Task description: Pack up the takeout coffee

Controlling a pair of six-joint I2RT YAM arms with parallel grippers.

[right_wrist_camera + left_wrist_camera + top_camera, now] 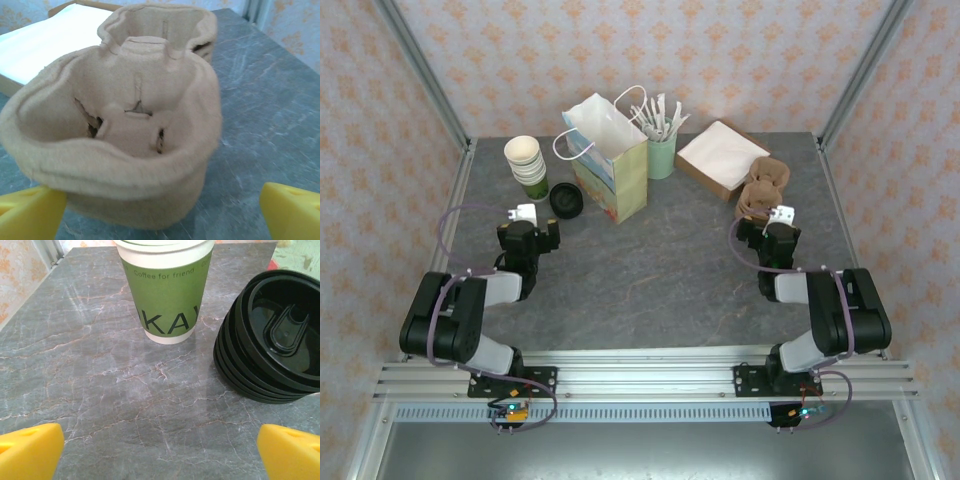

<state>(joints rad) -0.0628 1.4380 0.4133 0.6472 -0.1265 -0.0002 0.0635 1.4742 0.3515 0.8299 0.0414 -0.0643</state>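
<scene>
The lidded takeout coffee is out of view. A stack of lidless green cups (527, 163) stands at the back left, and its front cup (167, 290) is close ahead in the left wrist view. Beside it lies a stack of black lids (566, 199) (275, 340). The green and blue paper bag (611, 158) stands upright and open at the back centre. My left gripper (525, 220) (160, 457) is open over bare table, short of the cups and lids. My right gripper (780, 220) (160, 220) is open, its yellow fingertips (30, 212) flanking a pulp cup carrier (125, 125).
A green cup of white cutlery (661, 150) stands right of the bag. A cardboard box of white napkins (720, 155) sits at the back right, with the brown carriers (763, 190) in front of it. Metal frame posts bound the grey marble table (650, 280).
</scene>
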